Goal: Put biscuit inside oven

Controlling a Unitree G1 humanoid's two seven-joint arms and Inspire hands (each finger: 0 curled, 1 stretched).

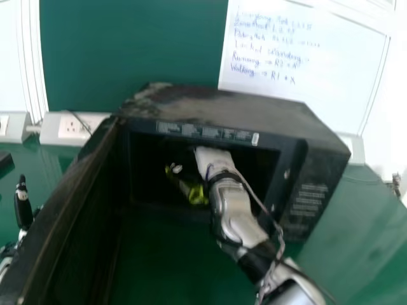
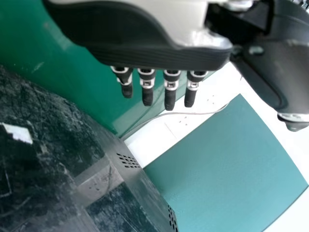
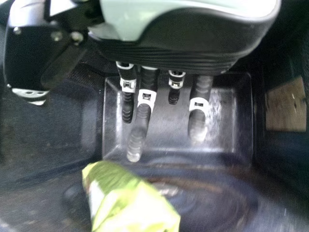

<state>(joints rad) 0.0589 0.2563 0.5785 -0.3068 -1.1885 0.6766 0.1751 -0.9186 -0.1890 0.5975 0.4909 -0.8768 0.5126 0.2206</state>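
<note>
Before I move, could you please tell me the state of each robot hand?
Left robot hand: open, empty.
Right robot hand: open, inside the oven, not holding the yellow-green biscuit packet.

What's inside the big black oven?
Inside the oven are the robot's right hand and a yellow-green packet. The packet hides part of the floor, and what's inside the packet is covered too.

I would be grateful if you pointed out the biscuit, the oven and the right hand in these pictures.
Biscuit (image 3: 133, 204): right wrist view, on its yellow-green wrapper.
Oven (image 1: 222, 107): head view, on its top surface.
Right hand (image 3: 193, 44): right wrist view, on its dark palm.
</note>
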